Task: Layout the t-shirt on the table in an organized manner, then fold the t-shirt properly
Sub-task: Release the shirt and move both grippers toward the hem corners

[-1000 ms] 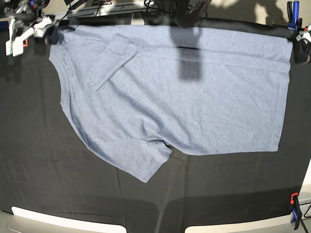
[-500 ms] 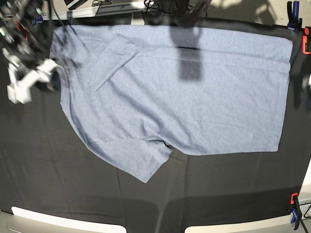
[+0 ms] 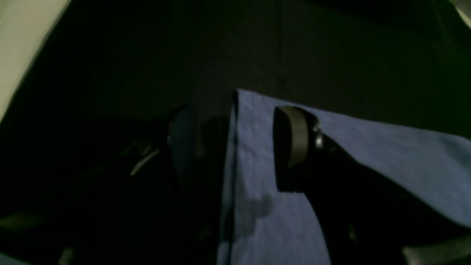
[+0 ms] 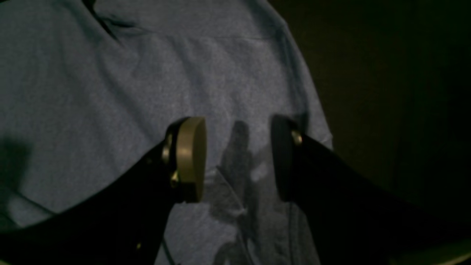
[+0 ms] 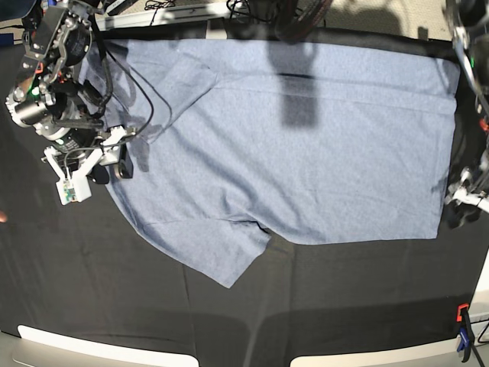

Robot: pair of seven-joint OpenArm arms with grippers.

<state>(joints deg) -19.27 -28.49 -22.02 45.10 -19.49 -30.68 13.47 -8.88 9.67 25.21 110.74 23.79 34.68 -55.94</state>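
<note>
The light blue-grey heathered short-sleeved t-shirt [image 5: 290, 145] lies spread flat on the table's matte black cloth [image 5: 69, 267], plain side up, with no lettering or label readable. One sleeve [image 5: 221, 248] juts toward the near edge. The right gripper [image 4: 237, 158] hovers over the shirt's collar-side edge, jaws apart and holding nothing. The left gripper [image 3: 235, 147] straddles the hem corner, jaws wide and empty. A blue and orange clamp [image 5: 463, 330] grips the table's corner.

The base camera looked straight down on the whole tabletop [image 5: 76, 260]. Each wrist camera peered closely past its own tool at a t-shirt [image 5: 306, 153] edge the overhead view shared.
</note>
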